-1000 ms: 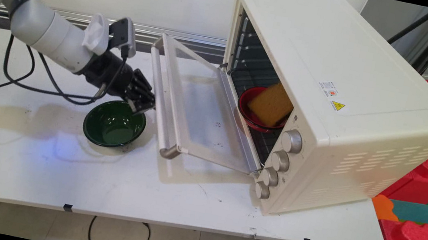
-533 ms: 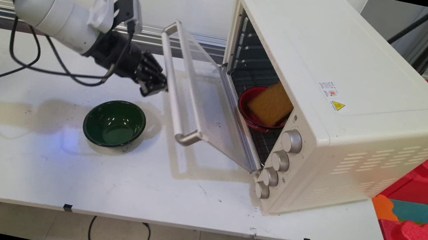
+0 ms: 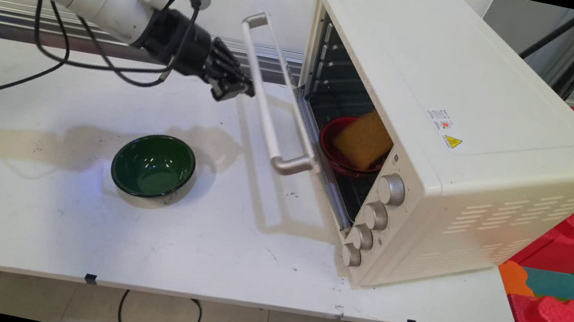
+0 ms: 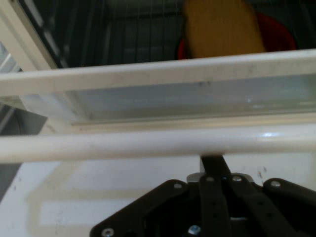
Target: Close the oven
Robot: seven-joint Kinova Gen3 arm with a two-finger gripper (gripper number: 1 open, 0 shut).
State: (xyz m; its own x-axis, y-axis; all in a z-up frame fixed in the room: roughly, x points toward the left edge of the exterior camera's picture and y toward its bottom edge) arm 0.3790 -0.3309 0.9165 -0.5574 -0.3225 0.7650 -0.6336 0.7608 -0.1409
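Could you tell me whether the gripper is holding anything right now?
Nothing is held: the shut gripper only presses against the oven door's handle, without clasping it.

Oven door glass, handle brushed metal — bowl glossy; sponge rough.

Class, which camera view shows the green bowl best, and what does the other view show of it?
The main view shows it best: the green bowl stands whole and unobstructed on the white table, left of the oven door. The hand view shows none of it; that view is filled by the door's handle and glass.
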